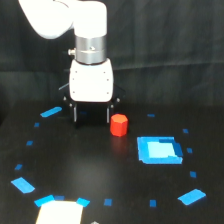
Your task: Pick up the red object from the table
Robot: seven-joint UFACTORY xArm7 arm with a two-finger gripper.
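Nearest, a pale patch sits at six o'clock on the black tabletop, with blue tape marks scattered around it. Farther back, a bright blue square patch lies at four o'clock. Beyond it, the red object stands upright, just at three o'clock of the end effector, whose open fingers grip nothing.

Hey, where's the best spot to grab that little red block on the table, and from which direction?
Grip the red block across two opposite flat sides, coming straight down from above. It stands upright and stubby with clear table around it, and the gripper hangs just to its left in the exterior view.
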